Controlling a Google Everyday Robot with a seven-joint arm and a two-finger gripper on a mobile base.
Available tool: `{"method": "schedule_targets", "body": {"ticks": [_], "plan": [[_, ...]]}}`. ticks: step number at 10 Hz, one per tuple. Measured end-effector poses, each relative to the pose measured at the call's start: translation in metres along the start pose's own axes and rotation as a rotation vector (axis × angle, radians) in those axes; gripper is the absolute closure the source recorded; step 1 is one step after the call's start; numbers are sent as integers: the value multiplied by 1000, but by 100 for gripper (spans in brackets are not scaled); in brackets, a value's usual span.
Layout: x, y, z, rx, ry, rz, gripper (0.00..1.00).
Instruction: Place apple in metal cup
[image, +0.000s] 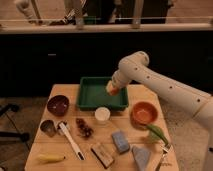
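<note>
Hanging above the wooden table's (145, 92) green tray (92, 96), dark room behind, the gripper fingers (111, 86) pinch the apple (114, 91).

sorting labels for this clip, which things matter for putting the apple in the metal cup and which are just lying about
For the job: gripper, above the right side of the green tray, shut on the apple; metal cup near the left edge of the table.
Lying about: green tray, maroon bowl, white cup, orange bowl, berry cluster, banana, blue sponge.
</note>
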Motion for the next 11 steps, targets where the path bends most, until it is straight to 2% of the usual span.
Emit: {"method": "schedule_targets", "body": {"ticks": [4, 5, 6, 8, 11], "plan": [[25, -51, 11, 81, -14, -145, 100], [31, -73, 15, 104, -18, -194, 100], [34, -84, 17, 115, -21, -220, 100], [37, -111, 21, 118, -24, -267, 100], [38, -146, 30, 87, -17, -264, 100]]}}
